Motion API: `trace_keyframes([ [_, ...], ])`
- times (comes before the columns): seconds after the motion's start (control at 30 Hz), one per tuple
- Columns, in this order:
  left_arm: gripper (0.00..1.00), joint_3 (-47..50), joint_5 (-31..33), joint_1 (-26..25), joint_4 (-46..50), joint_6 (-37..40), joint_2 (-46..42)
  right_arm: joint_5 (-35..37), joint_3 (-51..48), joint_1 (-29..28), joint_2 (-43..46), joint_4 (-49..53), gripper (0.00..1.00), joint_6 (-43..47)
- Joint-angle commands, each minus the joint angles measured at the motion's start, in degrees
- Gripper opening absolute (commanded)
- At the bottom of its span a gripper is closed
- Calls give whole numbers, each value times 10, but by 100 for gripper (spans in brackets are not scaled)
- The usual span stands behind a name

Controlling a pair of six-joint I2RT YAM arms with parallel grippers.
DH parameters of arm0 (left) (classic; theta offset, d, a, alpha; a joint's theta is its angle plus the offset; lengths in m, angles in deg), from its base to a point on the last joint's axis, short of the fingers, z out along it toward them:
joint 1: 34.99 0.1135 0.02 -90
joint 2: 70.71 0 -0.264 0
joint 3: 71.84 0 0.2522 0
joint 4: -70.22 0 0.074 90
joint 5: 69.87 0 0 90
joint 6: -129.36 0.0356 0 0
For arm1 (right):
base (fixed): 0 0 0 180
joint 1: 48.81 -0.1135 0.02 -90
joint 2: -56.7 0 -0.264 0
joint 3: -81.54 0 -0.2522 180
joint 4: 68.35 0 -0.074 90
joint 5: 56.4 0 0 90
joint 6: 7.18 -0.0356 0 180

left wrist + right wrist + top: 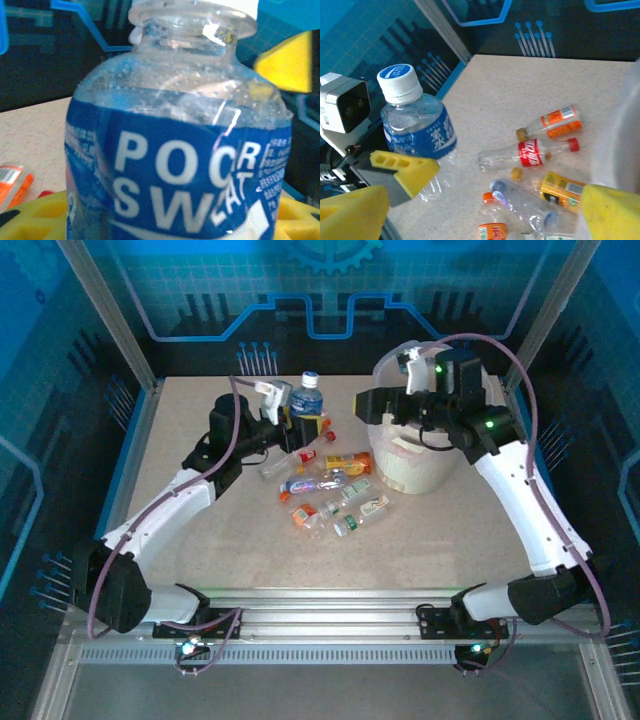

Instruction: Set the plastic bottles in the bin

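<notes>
A clear plastic bottle with a blue label and white cap (308, 395) is held upright in the air above the table. My left gripper (300, 423) is shut on its lower body. Its label (180, 175) takes up the left wrist view, with yellow fingers (35, 215) at both lower corners. Several more plastic bottles (325, 482) lie in a loose pile mid-table, among them a red-labelled one (530, 153) and an orange-labelled one (555, 122). The whitish bin (420, 468) stands to the right of the pile. My right gripper (375, 405) hangs open by the bin's left rim, holding nothing.
Metal frame posts and blue wall panels close off the table's back and sides. Bare tabletop (430, 540) lies in front of the bin and between the pile and the arm bases. The left arm's camera housing (345, 107) sits beside the held bottle.
</notes>
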Motion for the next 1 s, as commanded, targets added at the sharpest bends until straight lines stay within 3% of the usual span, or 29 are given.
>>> trace_keyframes([
  [0.0, 56, 2, -33, -17, -63, -18, 0, -31, 18, -27, -15, -45, 97, -4],
  [0.37, 56, -19, -60, -54, -68, -19, 25, -26, 70, -80, -67, -72, 86, 14],
  [0.67, 56, -26, -77, -74, -64, -6, 20, 9, 85, -83, -80, -82, 75, 11],
  [0.97, 56, -28, -60, -80, -70, -3, 19, -1, 79, -84, -87, -83, 48, -4],
])
